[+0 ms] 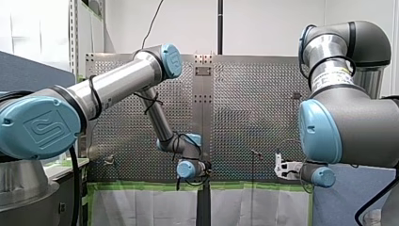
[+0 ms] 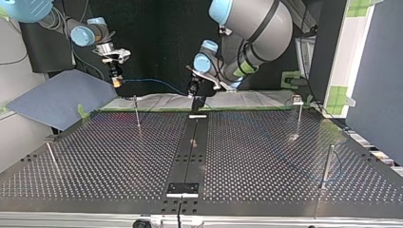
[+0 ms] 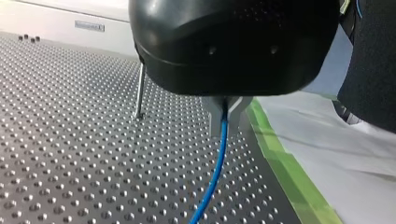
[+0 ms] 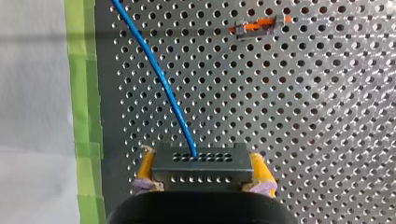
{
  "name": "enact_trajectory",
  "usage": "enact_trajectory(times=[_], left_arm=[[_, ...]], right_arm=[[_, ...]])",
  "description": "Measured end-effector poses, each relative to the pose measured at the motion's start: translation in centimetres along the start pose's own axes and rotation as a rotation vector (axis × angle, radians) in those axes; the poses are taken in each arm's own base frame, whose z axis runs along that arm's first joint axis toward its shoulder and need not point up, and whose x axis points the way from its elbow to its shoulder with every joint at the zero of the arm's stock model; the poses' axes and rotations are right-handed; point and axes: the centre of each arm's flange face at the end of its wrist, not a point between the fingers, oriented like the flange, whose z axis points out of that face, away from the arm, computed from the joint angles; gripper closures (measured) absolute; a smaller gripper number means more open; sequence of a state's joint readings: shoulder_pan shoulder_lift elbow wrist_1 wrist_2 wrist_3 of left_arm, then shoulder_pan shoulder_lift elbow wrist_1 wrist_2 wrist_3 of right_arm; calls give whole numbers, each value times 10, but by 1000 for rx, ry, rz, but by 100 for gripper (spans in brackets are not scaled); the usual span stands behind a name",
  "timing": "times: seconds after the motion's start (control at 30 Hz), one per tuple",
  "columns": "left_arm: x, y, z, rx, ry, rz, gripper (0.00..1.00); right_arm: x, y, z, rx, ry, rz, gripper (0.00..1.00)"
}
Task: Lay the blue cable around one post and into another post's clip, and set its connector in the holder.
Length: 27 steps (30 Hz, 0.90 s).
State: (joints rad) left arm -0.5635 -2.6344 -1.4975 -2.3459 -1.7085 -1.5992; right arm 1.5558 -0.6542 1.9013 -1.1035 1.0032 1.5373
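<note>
One blue cable (image 2: pixel 152 80) hangs in the air between the two grippers, over the far edge of the perforated table (image 2: pixel 266 161) as the top view shows it. Its connector (image 4: pixel 201 164), a dark grey block with rows of small holes, is clamped between the yellow pads (image 4: pixel 146 163) of my right gripper (image 4: pixel 201 170). The cable leaves its upper face and runs away over the table. Farther along the cable, my left gripper (image 3: pixel 226 116) has its metal fingers (image 3: pixel 212 114) closed on it, and the cable drops out from between them toward the table. A thin post (image 2: pixel 137 113) stands upright below the span in the top view, apart from the cable, and three more posts (image 2: pixel 298 118) stand well apart across the table. Ahead of my right gripper an orange-and-metal fitting (image 4: pixel 259 27) sits on top of a post, clear of the cable. Green tape (image 4: pixel 81 93) lines the table's edge, with a white sheet (image 3: pixel 345 154) beyond it.
</note>
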Motion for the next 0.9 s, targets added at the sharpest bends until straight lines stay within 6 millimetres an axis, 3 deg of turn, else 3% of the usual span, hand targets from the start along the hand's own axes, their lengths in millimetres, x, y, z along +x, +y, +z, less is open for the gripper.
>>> enact_trajectory(times=[0.43,0.9], left_arm=[[-12,-27,4,34,-34,6,100],[-25,-49,11,61,-41,9,100]], right_arm=[[3,23,-2,-57,1,-1,100],[15,52,9,-89,26,-3,100]])
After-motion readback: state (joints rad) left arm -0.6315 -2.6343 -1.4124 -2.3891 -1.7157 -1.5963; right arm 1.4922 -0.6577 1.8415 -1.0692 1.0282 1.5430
